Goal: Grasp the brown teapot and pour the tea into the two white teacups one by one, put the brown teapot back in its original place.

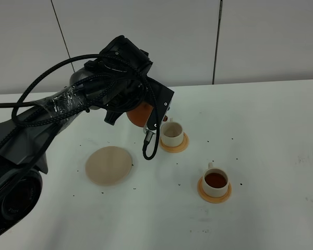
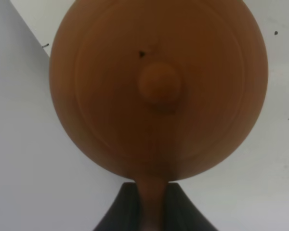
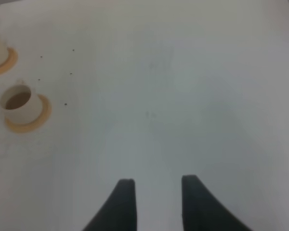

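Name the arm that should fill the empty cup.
Left. The left pincer grips the brown teapot right beside the empty cup; the right pincer is open, holding nothing.

The brown teapot (image 1: 140, 114), round with a small knobbed lid (image 2: 159, 86), is lifted off the worktop (image 1: 261, 130), just beside the far cup (image 1: 172, 134) and largely hidden in the high view. That white cup stands upright on an orange coaster (image 1: 174, 145), its inside pale. The near cup (image 1: 216, 181), upright on another orange coaster (image 1: 214, 192), holds dark tea. The beige disc (image 1: 109, 165) lies flat, left of both cups.
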Motion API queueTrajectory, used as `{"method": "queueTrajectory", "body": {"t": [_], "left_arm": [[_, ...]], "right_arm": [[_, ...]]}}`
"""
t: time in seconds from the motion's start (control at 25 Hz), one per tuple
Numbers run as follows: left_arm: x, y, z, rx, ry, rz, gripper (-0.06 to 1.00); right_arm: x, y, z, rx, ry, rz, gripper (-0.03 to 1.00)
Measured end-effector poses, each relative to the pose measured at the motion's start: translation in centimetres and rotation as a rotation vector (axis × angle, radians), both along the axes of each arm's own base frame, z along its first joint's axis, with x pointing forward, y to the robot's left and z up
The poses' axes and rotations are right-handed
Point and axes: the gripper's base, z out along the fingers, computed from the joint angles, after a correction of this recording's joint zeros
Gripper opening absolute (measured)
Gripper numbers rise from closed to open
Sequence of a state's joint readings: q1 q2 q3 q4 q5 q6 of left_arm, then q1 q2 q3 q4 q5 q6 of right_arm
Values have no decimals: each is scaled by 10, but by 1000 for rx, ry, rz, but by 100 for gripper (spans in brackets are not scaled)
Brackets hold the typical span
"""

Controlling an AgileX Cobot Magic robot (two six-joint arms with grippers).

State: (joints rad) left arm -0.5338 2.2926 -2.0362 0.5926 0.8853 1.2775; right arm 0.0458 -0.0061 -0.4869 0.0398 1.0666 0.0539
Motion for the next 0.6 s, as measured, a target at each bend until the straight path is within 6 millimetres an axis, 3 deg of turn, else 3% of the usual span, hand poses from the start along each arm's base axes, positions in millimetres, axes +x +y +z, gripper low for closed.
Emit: {"method": "queueTrajectory", "body": {"t": [0.6], "left_arm": [[-1,-1,1,38,-9,-8,17]], "right_arm": [[0,0,0,0,0,0,23]]}}
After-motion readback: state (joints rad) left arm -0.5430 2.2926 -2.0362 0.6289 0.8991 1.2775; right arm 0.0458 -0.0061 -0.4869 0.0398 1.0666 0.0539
